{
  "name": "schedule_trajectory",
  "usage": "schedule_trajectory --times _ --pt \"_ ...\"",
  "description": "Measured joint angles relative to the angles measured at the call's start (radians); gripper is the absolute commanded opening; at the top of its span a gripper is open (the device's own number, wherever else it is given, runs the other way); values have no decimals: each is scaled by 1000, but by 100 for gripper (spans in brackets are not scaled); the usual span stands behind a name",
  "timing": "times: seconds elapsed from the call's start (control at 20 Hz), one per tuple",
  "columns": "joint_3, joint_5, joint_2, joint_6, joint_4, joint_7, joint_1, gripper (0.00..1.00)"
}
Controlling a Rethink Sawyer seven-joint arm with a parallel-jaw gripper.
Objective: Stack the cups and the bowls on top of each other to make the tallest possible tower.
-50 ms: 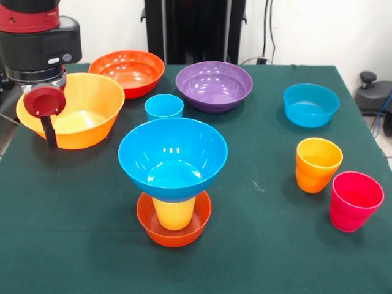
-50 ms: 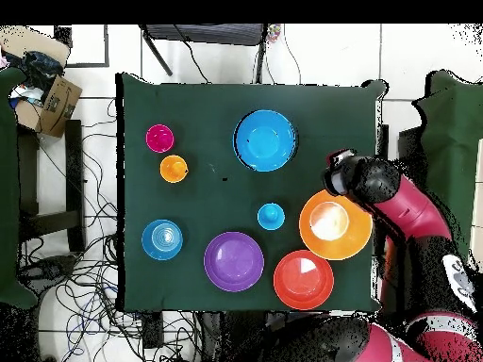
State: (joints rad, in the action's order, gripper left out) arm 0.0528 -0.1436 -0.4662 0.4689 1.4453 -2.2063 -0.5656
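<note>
The tower stands mid-table: a small red-orange bowl holds a yellow cup, and the large blue bowl sits on that cup. Loose around it are a blue cup, an orange cup, a pinkish red cup, a purple bowl, a medium red-orange bowl, a small teal-blue bowl and a large light orange bowl. My gripper hangs at the light orange bowl's rim, holding nothing that I can see.
A dark green cloth covers the table. The arm runs along the table's right edge in the overhead view. A cardboard box and cables lie on the floor off the left side.
</note>
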Motion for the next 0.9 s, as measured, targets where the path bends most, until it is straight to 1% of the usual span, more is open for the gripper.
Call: schedule_trajectory --times 0.35,0.9 --pt "0 0 11 -26 5 0 0 100" --pt "0 0 14 -101 29 0 2 100"
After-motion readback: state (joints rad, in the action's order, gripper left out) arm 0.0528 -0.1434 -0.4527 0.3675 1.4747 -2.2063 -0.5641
